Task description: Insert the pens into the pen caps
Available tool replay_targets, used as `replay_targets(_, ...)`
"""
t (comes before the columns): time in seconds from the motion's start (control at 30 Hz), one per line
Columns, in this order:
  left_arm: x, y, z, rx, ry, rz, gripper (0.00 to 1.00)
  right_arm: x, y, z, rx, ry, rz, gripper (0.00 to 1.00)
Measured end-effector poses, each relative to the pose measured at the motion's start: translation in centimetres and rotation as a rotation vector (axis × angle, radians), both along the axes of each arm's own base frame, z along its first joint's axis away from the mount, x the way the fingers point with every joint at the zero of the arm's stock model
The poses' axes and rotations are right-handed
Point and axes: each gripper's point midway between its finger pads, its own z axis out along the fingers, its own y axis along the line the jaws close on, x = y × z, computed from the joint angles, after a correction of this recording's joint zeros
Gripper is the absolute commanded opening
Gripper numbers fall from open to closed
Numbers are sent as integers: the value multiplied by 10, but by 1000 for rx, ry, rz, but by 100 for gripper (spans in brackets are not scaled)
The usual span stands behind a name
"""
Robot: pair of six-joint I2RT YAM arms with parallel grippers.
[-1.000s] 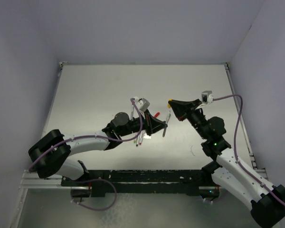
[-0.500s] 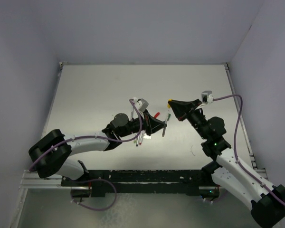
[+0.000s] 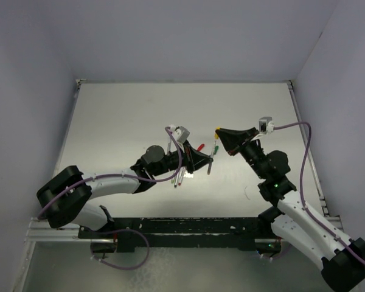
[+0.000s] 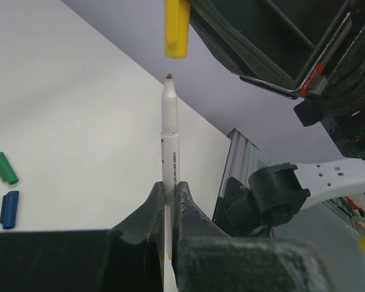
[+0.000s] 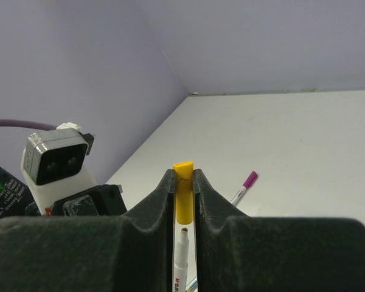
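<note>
Yellow cap (image 4: 176,28) is pinched narrow in the right pincer (image 5: 183,182), its open end facing the pen (image 4: 169,140). The left pincer (image 4: 169,193) is clamped tight on the pen's lower barrel, pen upright, tip aimed at the cap. Both are held in the air over the middle of the worktop (image 4: 67,109). Tip and cap mouth are near but not touching. The tip looks a shade off-centre from the left wrist and about centred from the right wrist.

Step in hand, as I read it: lining up just before insertion, this pair not yet joined. The next move calls for a small sideways trim, then closing the gap straight along the pen's axis and pushing until seated. The tip could catch the rim and slide the pen in its grip.

A green cap (image 4: 4,168) and a blue cap (image 4: 9,209) lie loose on the worktop, just apart. A purple-ended pen (image 5: 246,185) lies on the worktop.
</note>
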Motion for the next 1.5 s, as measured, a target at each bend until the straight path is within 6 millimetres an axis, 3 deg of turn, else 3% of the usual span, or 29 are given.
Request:
replay_targets(0.87,0,1,-3,1,10,7,0,-3,4,-9,6,23,17,0)
replay_targets(1.5,5,4,2,-34,0,41,0,-8,10,-26,31,72,53,0)
